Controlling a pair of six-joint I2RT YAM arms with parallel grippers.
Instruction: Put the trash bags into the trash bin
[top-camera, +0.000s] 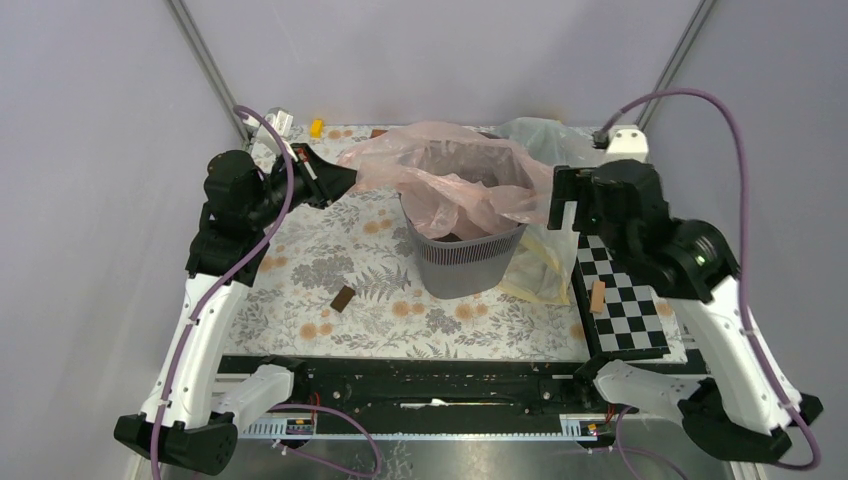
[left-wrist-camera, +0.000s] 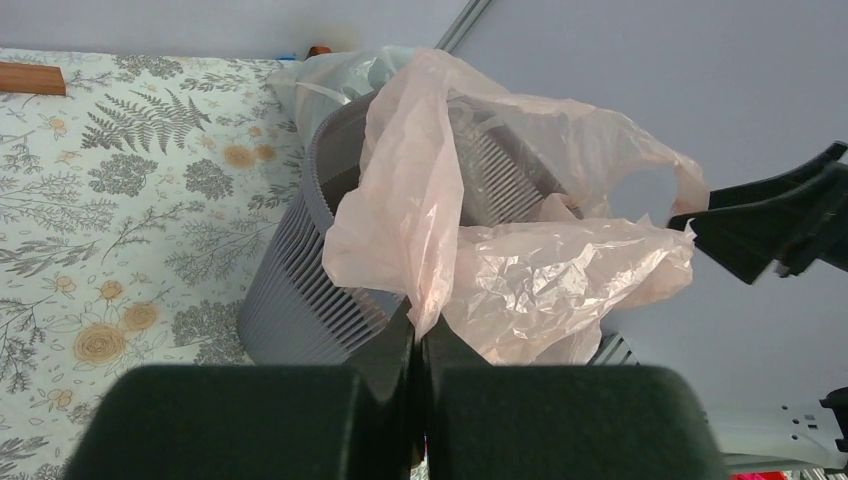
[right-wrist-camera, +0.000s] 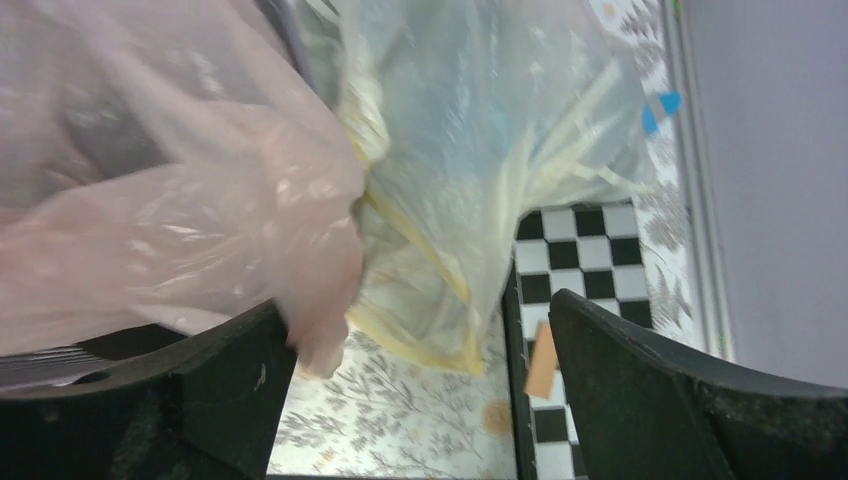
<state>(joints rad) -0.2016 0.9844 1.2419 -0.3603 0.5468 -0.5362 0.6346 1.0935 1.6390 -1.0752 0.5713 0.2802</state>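
Plain grey walls (top-camera: 90, 200), floral cloth (top-camera: 330, 255) underneath. Between both pincers the trash bin (top-camera: 465, 265) stands upright, mouth up. The left gripper (left-wrist-camera: 415, 335) is clamped on the pink trash bag (top-camera: 440, 170), stretched sideways across the rim toward the right gripper (right-wrist-camera: 420, 312), whose jaws gape wide with film just beside one finger.

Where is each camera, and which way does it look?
Top camera: high behind the arms, looking down at the table, trash bin, both arms.
Left wrist: on the left arm, facing the bin past its shut left claw, pinching the pink trash bag.
Right wrist: on the right arm, looking between its open right claw at the clear bag and checkerboard.
All three show the pink bag.
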